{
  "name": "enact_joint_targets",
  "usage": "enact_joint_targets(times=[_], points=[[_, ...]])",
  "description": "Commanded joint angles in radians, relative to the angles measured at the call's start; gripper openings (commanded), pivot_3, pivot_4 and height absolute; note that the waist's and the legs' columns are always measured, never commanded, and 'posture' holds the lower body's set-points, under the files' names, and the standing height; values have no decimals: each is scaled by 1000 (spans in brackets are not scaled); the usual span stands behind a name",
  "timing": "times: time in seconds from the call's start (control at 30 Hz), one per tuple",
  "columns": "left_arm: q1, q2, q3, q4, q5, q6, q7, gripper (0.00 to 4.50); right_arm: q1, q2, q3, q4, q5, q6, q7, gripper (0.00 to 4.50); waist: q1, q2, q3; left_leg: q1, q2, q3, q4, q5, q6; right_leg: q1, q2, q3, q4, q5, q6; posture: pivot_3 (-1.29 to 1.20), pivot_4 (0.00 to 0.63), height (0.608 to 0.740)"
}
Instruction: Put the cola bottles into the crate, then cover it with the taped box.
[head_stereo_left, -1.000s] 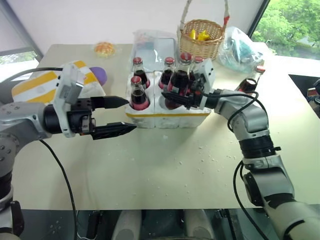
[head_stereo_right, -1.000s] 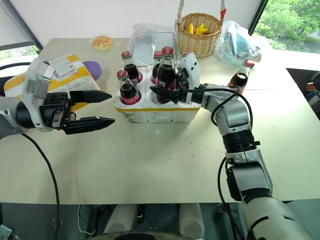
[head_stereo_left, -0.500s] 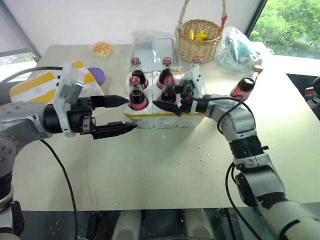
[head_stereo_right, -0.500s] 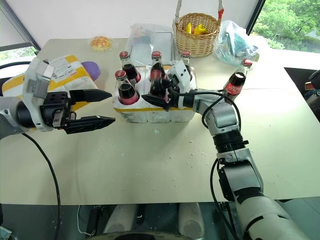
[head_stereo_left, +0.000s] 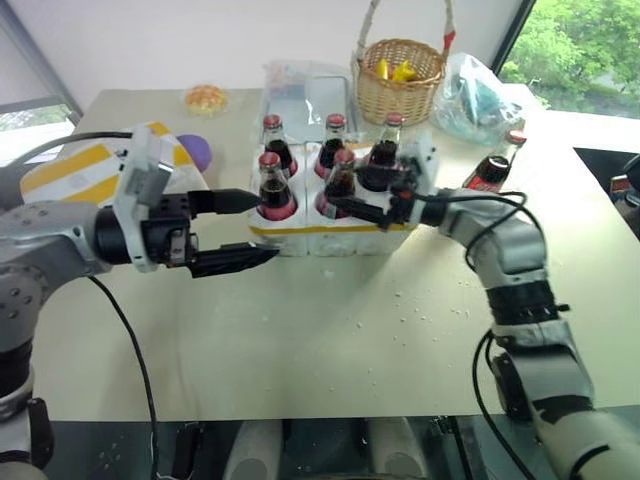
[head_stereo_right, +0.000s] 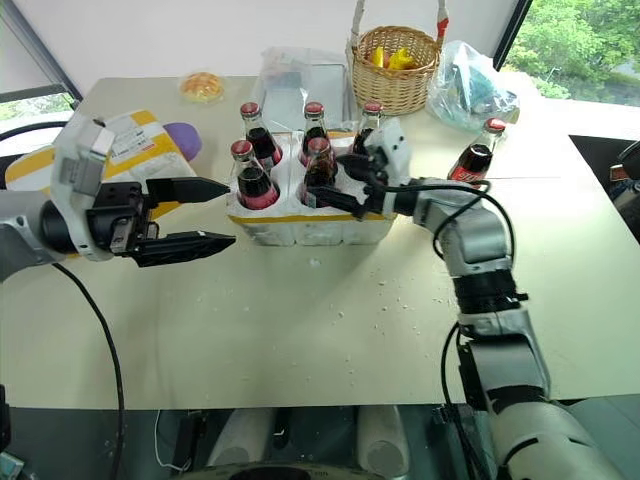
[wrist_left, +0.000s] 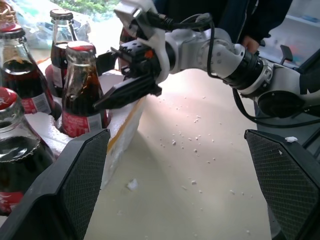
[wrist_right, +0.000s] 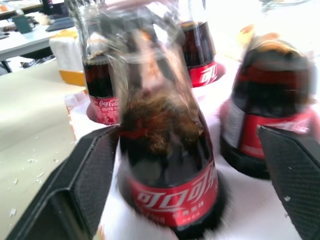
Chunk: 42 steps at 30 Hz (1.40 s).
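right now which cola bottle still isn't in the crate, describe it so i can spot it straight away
Start at the white crate in the middle of the table, where five cola bottles stand in wells. Go past the crate's right end toward the wicker basket and the clear plastic bag. The lone cola bottle stands there directly on the tabletop, apart from the crate and behind the right arm.

Crate mid-bench, five cola bottles in wells. Sixth bottle at 3 o'clock of crate. Taped box at 9 o'clock. Basket at 12–1 o'clock.
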Motion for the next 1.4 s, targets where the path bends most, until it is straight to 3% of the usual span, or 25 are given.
enact_joint_targets(times=[0.03,0.27,0.5,0.8,1.4], points=[[-42,-4,-15,32,27,-35,-29,4500,90,-93,-143,-209,84,107,-50,4451,12,0,0,0,0,0,0,0,0,0,0,0,0,0,0,0,150,737],[-93,-24,-66,93,79,-64,-78,4500,326,-202,-343,-440,180,258,-156,4451,15,0,0,0,0,1,0,0,0,1,0,0,0,0,0,0,150,737],[-128,-46,-93,128,117,-80,-108,4500,493,-256,-468,-449,141,250,-239,4451,16,-1,0,0,0,1,1,0,0,1,0,0,-1,0,-1,0,150,737],[-132,-53,-94,129,131,-77,-113,4500,354,-215,-433,-162,41,107,-384,4451,11,-1,0,1,1,2,2,0,0,1,0,1,-1,-1,-2,0,150,737],[-93,-23,-42,83,107,-46,-66,4500,50,-127,-285,331,-62,-157,-366,4451,9,-1,0,1,1,2,1,0,0,1,0,1,-1,0,0,0,150,737]])
